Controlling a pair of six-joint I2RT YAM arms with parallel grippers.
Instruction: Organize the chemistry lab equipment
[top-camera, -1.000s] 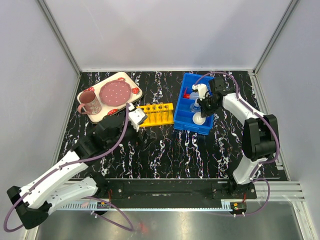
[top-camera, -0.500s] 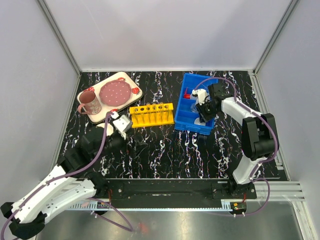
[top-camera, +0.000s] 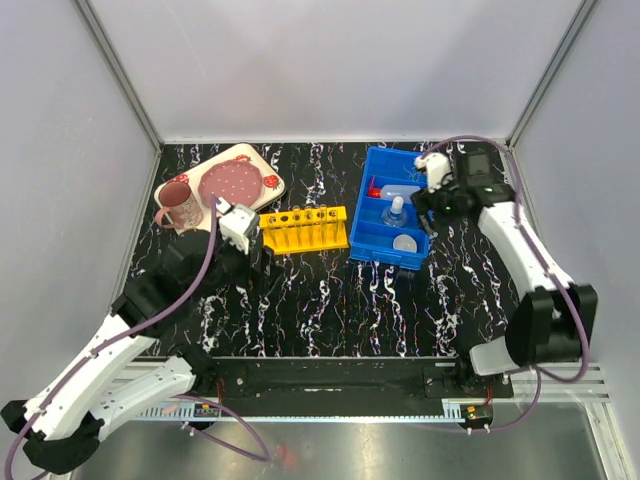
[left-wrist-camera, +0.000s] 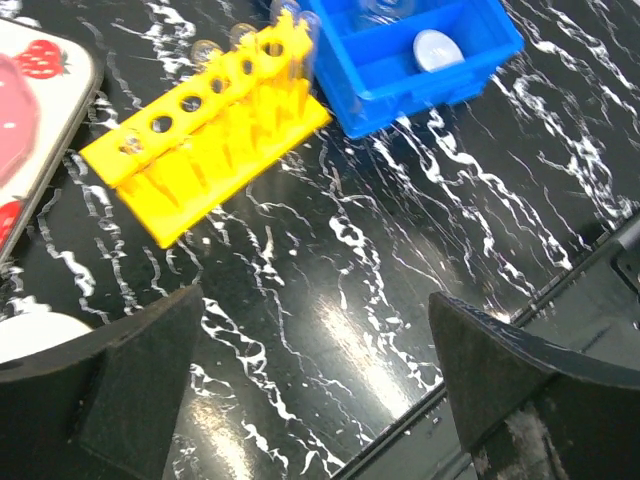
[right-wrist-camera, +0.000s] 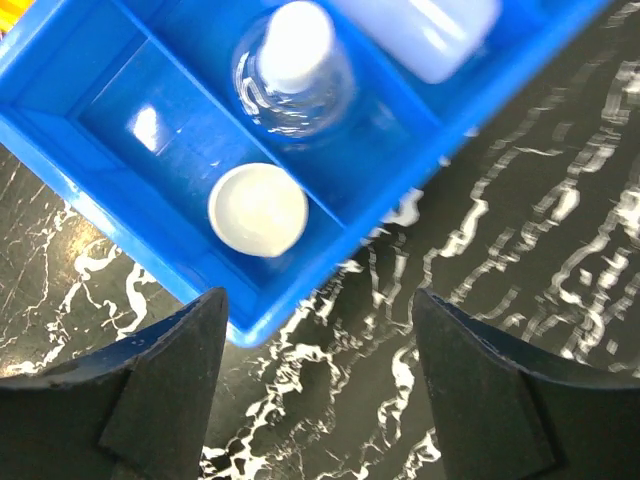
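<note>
My left pincer (left-wrist-camera: 315, 385): fingers wide apart, empty.
Yellow rack (left-wrist-camera: 205, 135): upper left of frame, long axis slanting up-right.
Nearer arm: left.

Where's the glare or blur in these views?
Left wrist: bright glare patch on the black marbled tabletop, and the left gripper's fingers are soft up close. Right wrist: small highlight on the blue bin floor, and the right gripper's fingers are blurred. Top external: evenly lit, sharp except for the motion-blurred right arm.
</note>
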